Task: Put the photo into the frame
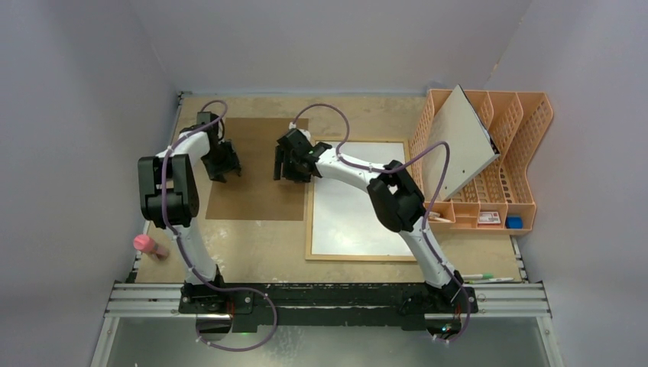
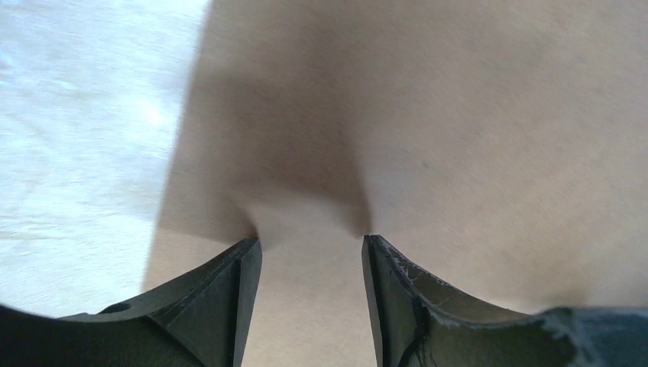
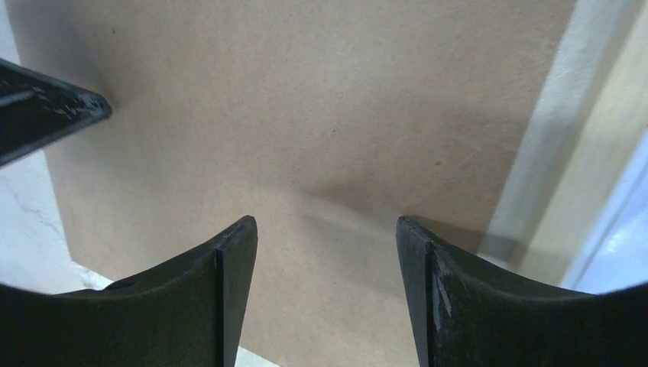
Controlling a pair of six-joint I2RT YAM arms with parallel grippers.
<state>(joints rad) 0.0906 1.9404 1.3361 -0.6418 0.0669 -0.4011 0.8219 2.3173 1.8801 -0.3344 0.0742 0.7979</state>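
Note:
The frame (image 1: 309,222) is a thin light-wood rectangle lying flat right of centre, with a white surface (image 1: 355,206) inside it. No cat photo shows in any view. A brown fibreboard back (image 1: 256,191) lies flat to the left of the frame. My left gripper (image 1: 221,163) points down at the board's left part, open, fingertips (image 2: 249,246) at the brown surface (image 2: 458,115) with nothing between them. My right gripper (image 1: 293,164) hovers open over the board's right edge (image 3: 306,99), beside the frame's rail (image 3: 604,168).
An orange plastic file rack (image 1: 527,153) stands at the right with a grey-white board (image 1: 462,145) leaning in it. A pink object (image 1: 149,245) lies at the table's left edge. Pens (image 1: 485,277) lie near the right arm's base.

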